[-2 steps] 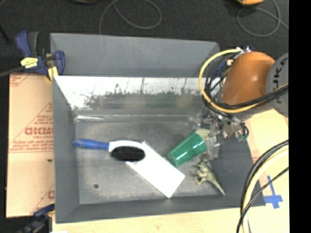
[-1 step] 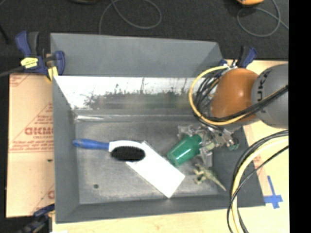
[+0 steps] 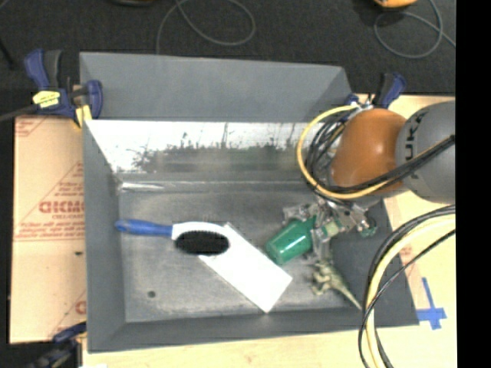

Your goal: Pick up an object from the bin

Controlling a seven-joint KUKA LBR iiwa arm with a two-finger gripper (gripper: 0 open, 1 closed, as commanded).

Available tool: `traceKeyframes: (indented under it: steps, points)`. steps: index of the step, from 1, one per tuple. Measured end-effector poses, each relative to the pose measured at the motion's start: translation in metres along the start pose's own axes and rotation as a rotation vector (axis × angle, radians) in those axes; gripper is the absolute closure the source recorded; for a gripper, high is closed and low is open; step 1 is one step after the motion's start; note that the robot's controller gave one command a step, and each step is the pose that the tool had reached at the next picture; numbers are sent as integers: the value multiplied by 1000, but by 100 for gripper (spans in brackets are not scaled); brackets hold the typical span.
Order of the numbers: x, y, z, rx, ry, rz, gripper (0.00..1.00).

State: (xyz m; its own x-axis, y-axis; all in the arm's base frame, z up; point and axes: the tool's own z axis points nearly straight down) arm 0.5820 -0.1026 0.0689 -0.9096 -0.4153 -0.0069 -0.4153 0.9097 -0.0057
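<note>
grey metal forms the floor and sloped walls of the bin [image 3: 153, 313], and most of that floor lies bare. the gripper [image 3: 328, 222] hangs low at the bin's right side, under the arm's orange wrist cover and cable loops. whether it is open or closed i cannot tell, and nothing can be seen held in it. just beside it, to its lower left, lies a green cylinder [image 3: 288, 243], tilted and seemingly touching the tool's metalwork. that looks the likeliest pick

to do this step well, i judge the tool should be centred over the green body, set across its narrow width rather than along its length, and lowered without nudging it. a round shape may roll toward the white card [image 3: 249, 273], whose corner is near. the hold should be sure before any lift

counted: one green cylinder, one brush [image 3: 196, 238] with blue handle and black bristles, its head touching the one white card, and one small drab scrap [image 3: 324, 279] below the gripper, four things in all
</note>
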Motion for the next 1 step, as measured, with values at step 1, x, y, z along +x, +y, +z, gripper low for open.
traceKeyframes:
  steps: [1]
  points:
    - [0,0,-1,0,0,-4,100]
